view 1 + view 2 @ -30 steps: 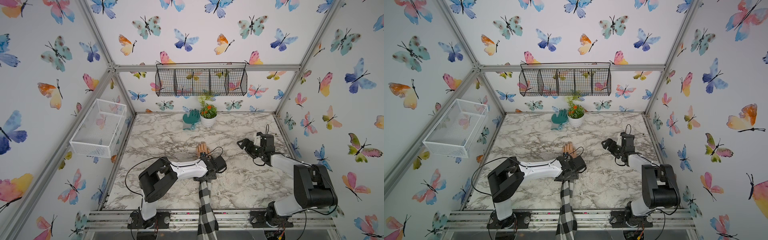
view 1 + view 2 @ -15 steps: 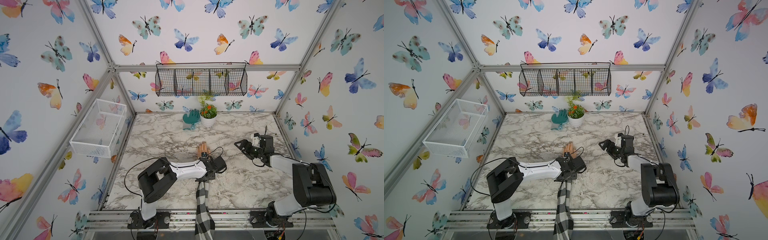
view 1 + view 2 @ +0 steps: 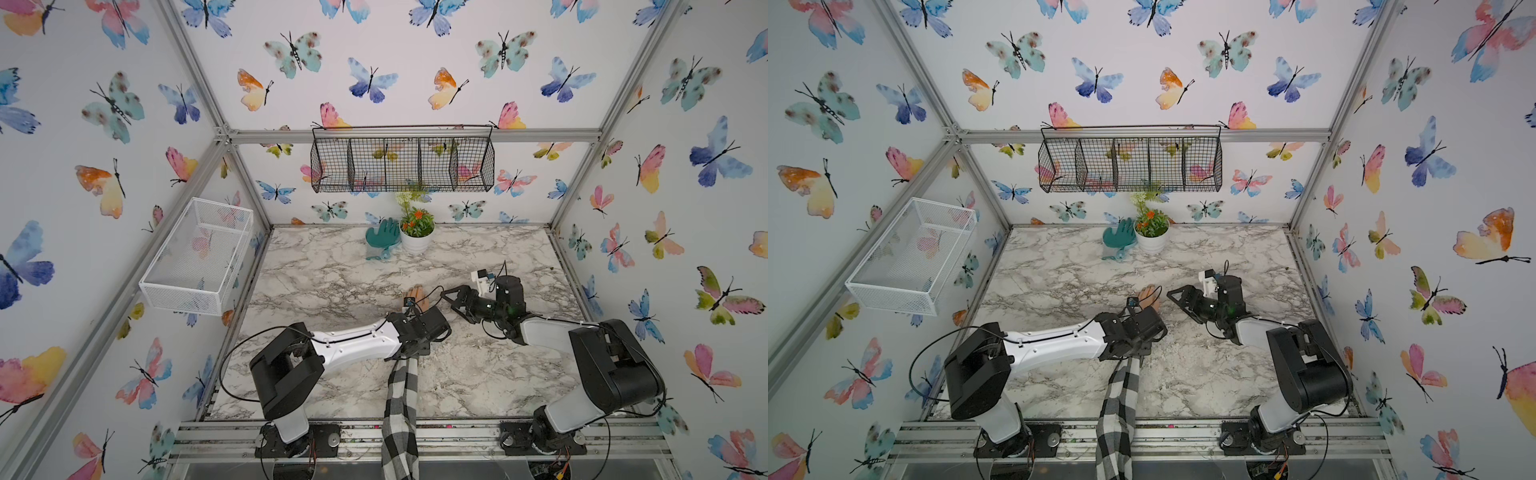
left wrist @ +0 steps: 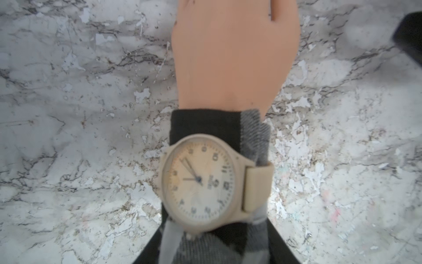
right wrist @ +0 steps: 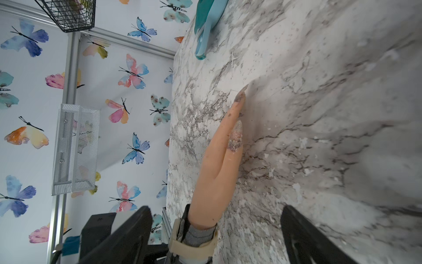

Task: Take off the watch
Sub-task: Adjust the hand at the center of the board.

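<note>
Two high overviews of the table (image 3: 332,270); the left wrist camera close on the watch (image 4: 201,180).

Marble tabletop (image 3: 332,270) with sleeved mannequin hand (image 4: 235,57), teal glove (image 3: 384,239), white flowerpot (image 3: 417,245).

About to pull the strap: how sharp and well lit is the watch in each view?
Left wrist view: the round, pale-faced watch on a beige strap is blurred, numerals smeared, evenly lit, no glare. Right wrist view: only its strap shows at the edge; the peach mannequin hand is sharp, the open right gripper dark. Both top views: wide-angle bowing; the left gripper covers the watch.
</note>
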Robot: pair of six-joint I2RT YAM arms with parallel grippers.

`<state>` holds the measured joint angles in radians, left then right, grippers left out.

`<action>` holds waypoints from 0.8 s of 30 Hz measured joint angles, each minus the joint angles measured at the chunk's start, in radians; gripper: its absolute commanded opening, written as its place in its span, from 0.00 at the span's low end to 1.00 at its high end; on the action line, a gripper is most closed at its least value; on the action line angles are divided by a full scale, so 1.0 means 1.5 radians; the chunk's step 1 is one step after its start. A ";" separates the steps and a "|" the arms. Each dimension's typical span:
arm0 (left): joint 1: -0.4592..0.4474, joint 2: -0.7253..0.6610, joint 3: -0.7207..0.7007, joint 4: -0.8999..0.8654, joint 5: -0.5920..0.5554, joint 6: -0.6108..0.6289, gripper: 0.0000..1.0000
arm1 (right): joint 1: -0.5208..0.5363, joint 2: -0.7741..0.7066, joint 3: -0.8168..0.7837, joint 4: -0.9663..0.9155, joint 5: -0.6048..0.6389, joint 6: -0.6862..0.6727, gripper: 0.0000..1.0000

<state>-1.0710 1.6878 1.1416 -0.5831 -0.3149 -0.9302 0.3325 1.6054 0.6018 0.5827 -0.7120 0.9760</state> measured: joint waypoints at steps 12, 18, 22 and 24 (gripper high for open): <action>0.000 -0.007 -0.008 0.016 0.002 0.009 0.16 | 0.086 0.098 -0.002 0.136 -0.011 0.111 0.84; 0.000 -0.007 -0.008 0.018 0.003 0.009 0.15 | 0.116 0.142 0.008 0.165 -0.011 0.139 0.77; 0.000 -0.007 -0.012 0.024 0.004 0.009 0.15 | 0.119 0.161 0.018 0.190 -0.010 0.157 0.71; 0.000 -0.007 -0.016 0.029 0.006 0.009 0.15 | 0.119 0.167 0.023 0.201 -0.010 0.165 0.68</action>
<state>-1.0710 1.6779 1.1179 -0.5400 -0.3065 -0.9161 0.5106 1.8565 0.6369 0.8841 -0.7265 1.2236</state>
